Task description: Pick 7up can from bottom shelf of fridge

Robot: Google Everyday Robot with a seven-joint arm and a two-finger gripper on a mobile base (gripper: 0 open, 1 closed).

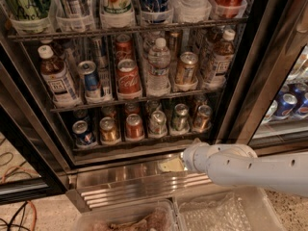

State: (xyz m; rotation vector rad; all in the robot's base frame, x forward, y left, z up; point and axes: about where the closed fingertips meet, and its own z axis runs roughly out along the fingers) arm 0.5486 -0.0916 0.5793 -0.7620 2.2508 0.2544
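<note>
White arm [250, 170] low by the fridge [237, 95], 7up can [157, 123] waiting up on its shelf

Close to me sat a clear bin [226, 213], and just past it my gripper [171, 164] hung in front of the shiny steel base [120, 174]. I could not tell if it was open or closed. The bottom shelf [139, 146] was above it. The pale 7up can stood there, fourth from the left, between the red can [134, 127] and the dark green can [179, 117]. I think I had to lift up first, slide a bit left, then go in straight. The cans stood close, so I had to be slow and bump no neighbours. Farther up, a water bottle [158, 66] stood on the next rack.
</note>
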